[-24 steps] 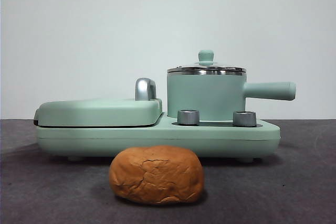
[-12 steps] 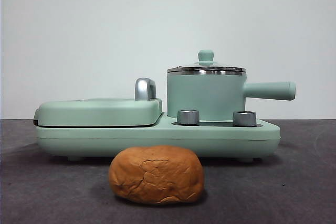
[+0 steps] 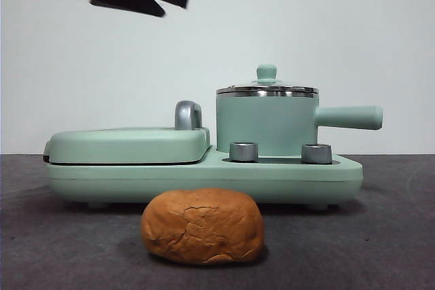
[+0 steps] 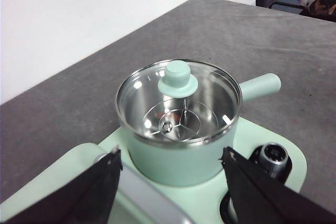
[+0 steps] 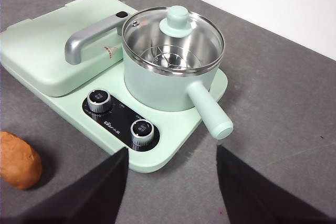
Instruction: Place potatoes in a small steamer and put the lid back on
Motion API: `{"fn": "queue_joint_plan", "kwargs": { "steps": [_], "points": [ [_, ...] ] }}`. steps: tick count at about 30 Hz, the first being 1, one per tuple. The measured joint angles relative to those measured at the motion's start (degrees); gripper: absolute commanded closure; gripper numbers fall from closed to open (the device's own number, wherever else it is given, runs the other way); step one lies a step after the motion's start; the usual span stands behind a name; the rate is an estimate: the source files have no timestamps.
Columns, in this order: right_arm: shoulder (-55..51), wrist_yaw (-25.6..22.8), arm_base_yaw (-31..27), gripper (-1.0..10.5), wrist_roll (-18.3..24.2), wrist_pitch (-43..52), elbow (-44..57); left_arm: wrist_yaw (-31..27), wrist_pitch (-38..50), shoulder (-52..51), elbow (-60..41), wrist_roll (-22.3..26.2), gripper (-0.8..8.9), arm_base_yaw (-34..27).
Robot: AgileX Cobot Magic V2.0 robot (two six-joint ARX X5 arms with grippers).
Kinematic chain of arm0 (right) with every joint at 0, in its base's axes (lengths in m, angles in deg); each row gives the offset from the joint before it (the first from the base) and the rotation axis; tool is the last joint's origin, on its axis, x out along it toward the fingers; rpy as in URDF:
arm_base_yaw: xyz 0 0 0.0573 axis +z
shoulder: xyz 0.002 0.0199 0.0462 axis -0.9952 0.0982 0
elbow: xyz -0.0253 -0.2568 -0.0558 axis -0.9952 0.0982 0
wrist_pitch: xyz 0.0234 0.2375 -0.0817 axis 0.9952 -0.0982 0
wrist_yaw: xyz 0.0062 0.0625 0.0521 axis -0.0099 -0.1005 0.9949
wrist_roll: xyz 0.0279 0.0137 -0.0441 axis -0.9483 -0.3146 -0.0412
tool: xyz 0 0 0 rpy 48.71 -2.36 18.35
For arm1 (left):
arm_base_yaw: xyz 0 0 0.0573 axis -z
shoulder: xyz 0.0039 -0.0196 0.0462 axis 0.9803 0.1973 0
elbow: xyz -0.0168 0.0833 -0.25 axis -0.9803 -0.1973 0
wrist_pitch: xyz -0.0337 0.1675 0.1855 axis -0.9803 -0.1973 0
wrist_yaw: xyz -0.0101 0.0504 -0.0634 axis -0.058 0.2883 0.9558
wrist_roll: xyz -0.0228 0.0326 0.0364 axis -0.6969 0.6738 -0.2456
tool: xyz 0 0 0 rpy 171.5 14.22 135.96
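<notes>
The potato (image 3: 202, 226), an orange-brown crusty lump, lies on the dark table in front of the appliance; it also shows at the edge of the right wrist view (image 5: 18, 160). The mint-green steamer (image 3: 265, 125) stands on the appliance's right side with its handle pointing right. Its glass lid (image 3: 266, 88) with the green knob sits on the rim. My left gripper (image 3: 175, 6) hangs open, high and to the left of the steamer, and looks down on the lid (image 4: 177, 77). My right gripper (image 5: 172, 150) is open and empty, well back from the steamer (image 5: 157, 85).
The steamer rests on a mint-green base (image 3: 204, 178) with two steel dials (image 3: 243, 151) (image 3: 316, 153). A shut grill plate (image 3: 129, 145) with a steel handle (image 3: 187, 115) fills the base's left half. A white wall stands behind.
A dark arm has come in at the top left of the front view and moved right and lower. The potato, steamer and lid have not moved.
</notes>
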Motion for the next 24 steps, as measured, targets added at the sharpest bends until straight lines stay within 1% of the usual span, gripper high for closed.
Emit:
{"fn": "queue_joint_plan", "kwargs": {
  "steps": [17, 24],
  "points": [
    [0.0, 0.0, 0.0, 6.8, 0.0, 0.3, 0.0, -0.1, 0.3, 25.9, 22.9, -0.5, 5.07, 5.0],
    [0.0, 0.0, 0.0, 6.8, 0.0, 0.3, 0.0, 0.0, 0.3, 32.9, 28.6, -0.5, 5.07, 6.0]
  ]
}}
